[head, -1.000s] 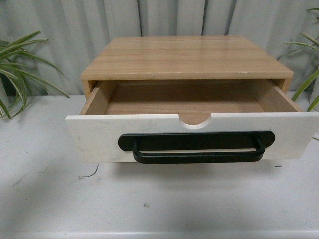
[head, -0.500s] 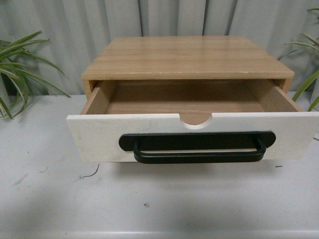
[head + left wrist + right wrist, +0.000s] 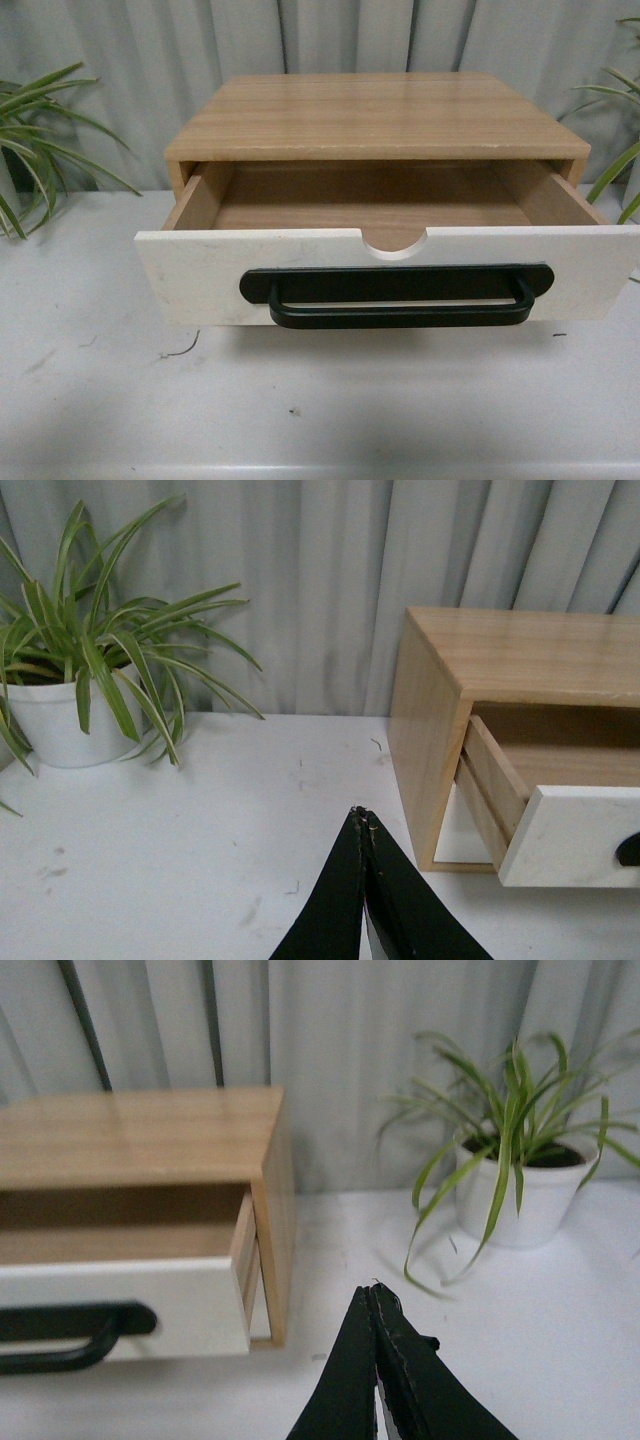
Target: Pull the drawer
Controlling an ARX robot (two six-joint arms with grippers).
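Plainly the pull looks done, or close to it: the drawer (image 3: 385,275) stands well out of the cabinet (image 3: 375,115), its white front nearest the robot and the light wood floor bare behind the notch. Nearest in each wrist view, the left gripper (image 3: 362,815) and right gripper (image 3: 372,1290) are pinched closed on nothing, each off to its own side of the cabinet and apart from the handle (image 3: 397,297). What is left, if anything, is a last bit of travel; how far the drawer can slide I cannot tell. Neither arm shows in the front view. Farther back, the rear of the drawer is shadowed under the cabinet top, and the plants (image 3: 95,670) are cut off at the frame edges.
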